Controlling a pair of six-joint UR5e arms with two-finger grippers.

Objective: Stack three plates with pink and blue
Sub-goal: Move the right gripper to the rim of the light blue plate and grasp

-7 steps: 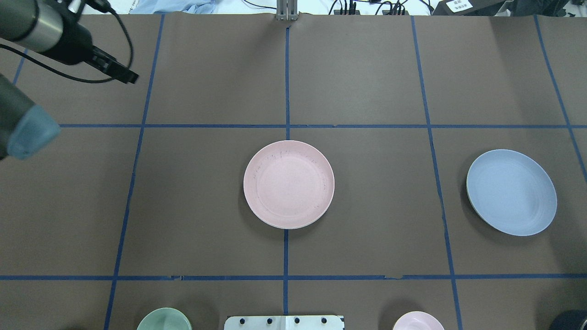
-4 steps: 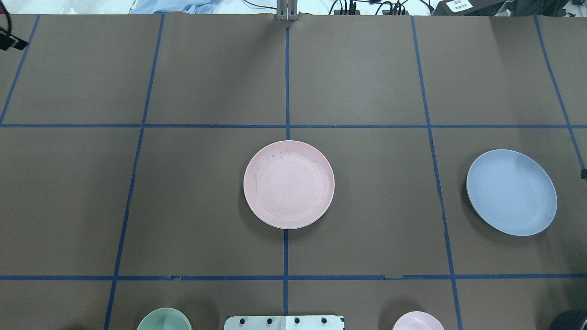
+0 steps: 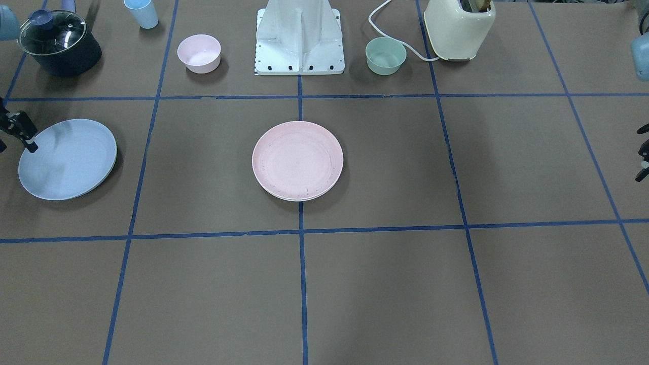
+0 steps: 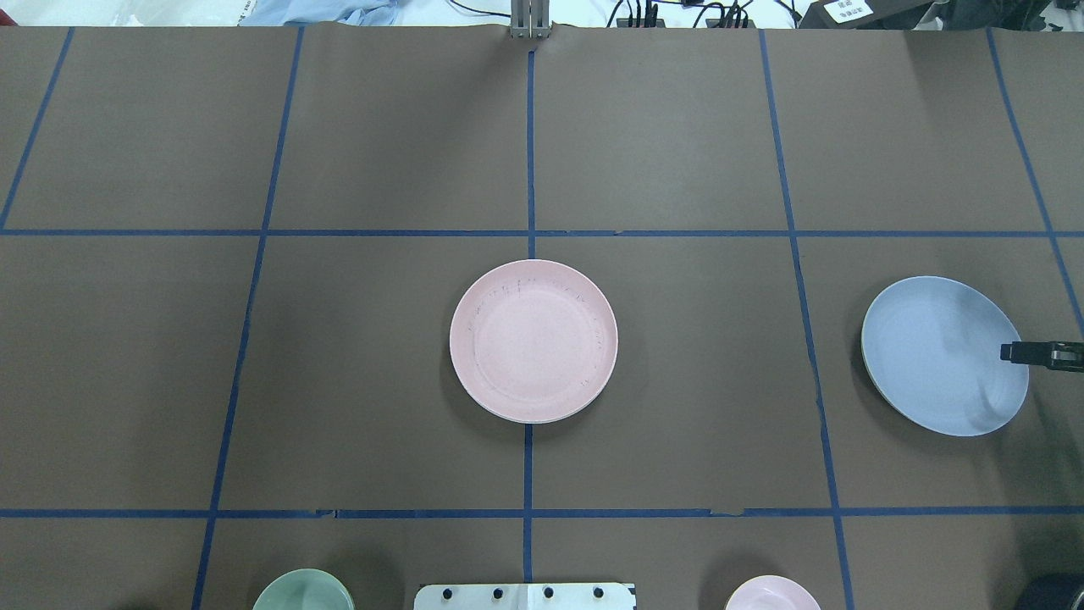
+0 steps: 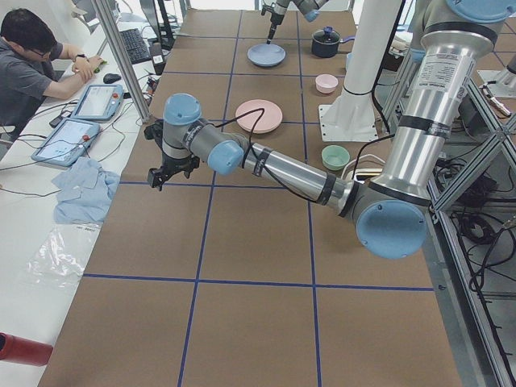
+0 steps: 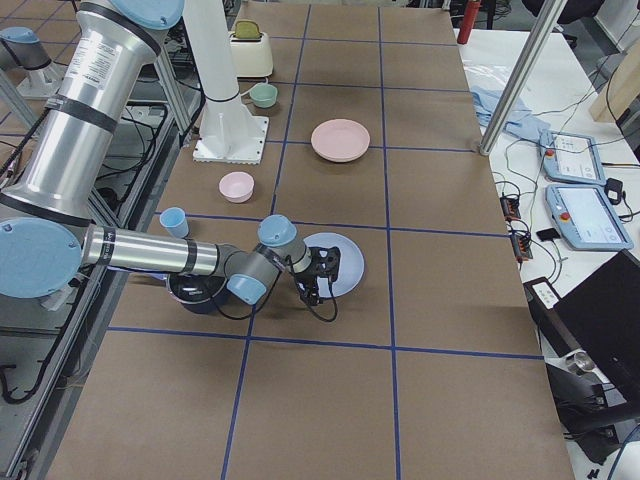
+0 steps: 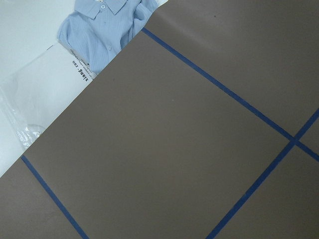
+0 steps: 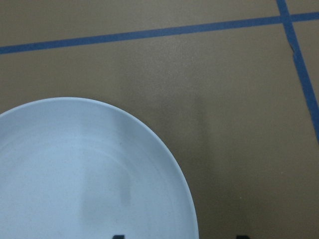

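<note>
- The right gripper (image 4: 1009, 352) has its jaws parted. In the right wrist view the two fingertips show at the bottom edge, well apart, one over the light blue plate (image 4: 944, 356) and one past its rim over the table (image 4: 381, 381).
- It is at the blue plate's edge on the robot's right. I cannot tell from these views whether it touches the rim.
- The left gripper (image 5: 161, 179) hangs over bare table on the robot's left, near the far edge. Its jaws are wide open. It holds nothing that shows.
- The left wrist view shows only brown table cover, blue tape lines and a blue shirt (image 7: 107, 25) in a clear bag beyond the table's edge.
- The pale pink plate (image 4: 533, 341) lies flat at the middle of the table, on a tape line between crossings.
- A pale sliver shows under the pink plate's edge on the operators' side. It may be the cream-white plate (image 3: 299, 199) lying beneath, though the view is too coarse to be sure.
- The blue plate lies flat, well apart from the pink one, one grid square over towards the robot's right.
- Along the robot's side of the table stand a small pink bowl (image 3: 199, 53), a small green bowl (image 3: 386, 56) and a dark lidded pot (image 3: 60, 43), all apart from the plates.
</note>
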